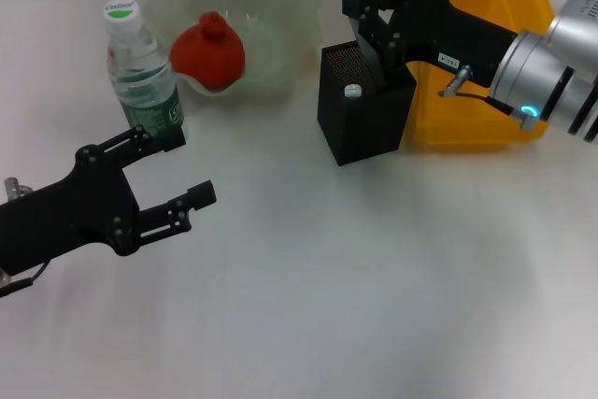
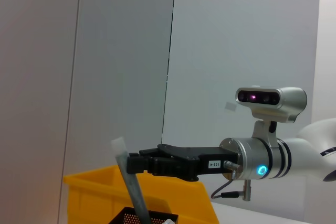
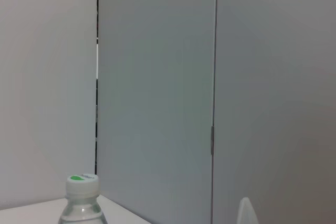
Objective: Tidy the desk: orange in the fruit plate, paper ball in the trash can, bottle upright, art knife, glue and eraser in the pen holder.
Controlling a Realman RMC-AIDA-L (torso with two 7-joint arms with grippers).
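Observation:
My right gripper (image 1: 371,18) hangs over the black mesh pen holder (image 1: 364,114), shut on the grey art knife (image 1: 353,8), whose lower end reaches down into the holder. The glue's white cap (image 1: 352,92) shows inside it. An orange (image 1: 209,51) lies in the glass fruit plate (image 1: 280,7). The bottle (image 1: 140,72) stands upright at the back left. My left gripper (image 1: 179,170) is open just in front of the bottle, holding nothing. The left wrist view shows the right gripper (image 2: 137,163) and the art knife (image 2: 131,179). Paper ball and eraser are out of view.
The yellow trash can (image 1: 476,53) stands right behind the pen holder, under my right arm. The pen holder's rim (image 2: 149,217) and the trash can (image 2: 94,192) also show in the left wrist view. The bottle's cap (image 3: 81,181) appears in the right wrist view.

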